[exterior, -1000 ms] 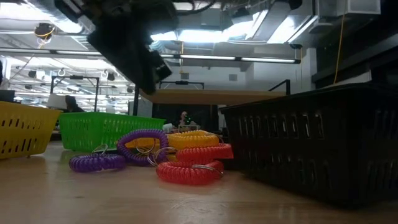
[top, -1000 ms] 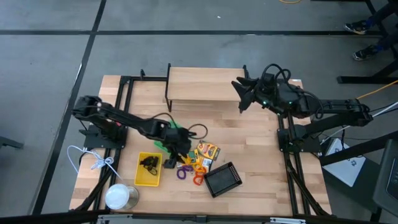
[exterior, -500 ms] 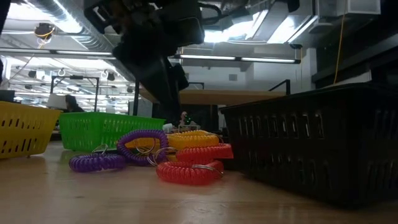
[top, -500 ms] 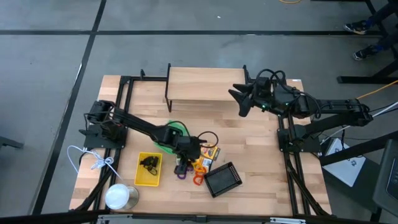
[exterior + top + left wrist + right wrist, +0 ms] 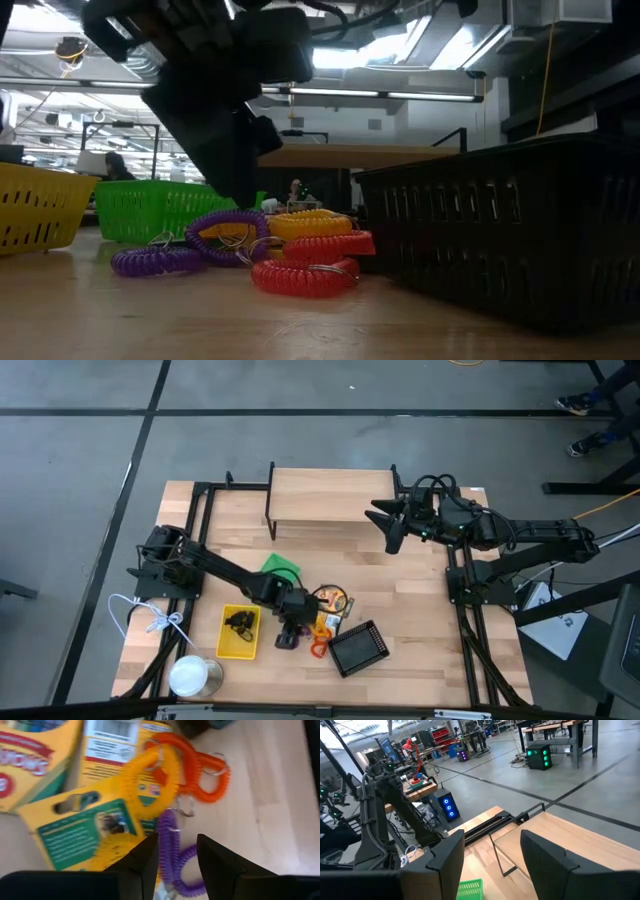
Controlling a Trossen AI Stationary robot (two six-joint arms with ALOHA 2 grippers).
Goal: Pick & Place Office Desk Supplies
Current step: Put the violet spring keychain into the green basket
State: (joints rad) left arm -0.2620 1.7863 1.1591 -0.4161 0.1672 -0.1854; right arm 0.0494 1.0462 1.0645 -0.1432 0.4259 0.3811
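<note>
From where I stand, the left gripper (image 5: 172, 857) hangs low over the loose pile at the counter's (image 5: 420, 575) middle, its fingers parted narrowly astride the purple loop (image 5: 172, 855), apparently lining up a pinch. The orange loop (image 5: 200, 767) lies just past it toward one o'clock, on the printed boxes (image 5: 85, 827). The black mesh tray (image 5: 358, 648) sits at four o'clock, the yellow tray (image 5: 240, 632) at nine o'clock, the green tray (image 5: 280, 568) at eleven. Far back, the right gripper (image 5: 388, 525) waits, fingers wide and empty.
</note>
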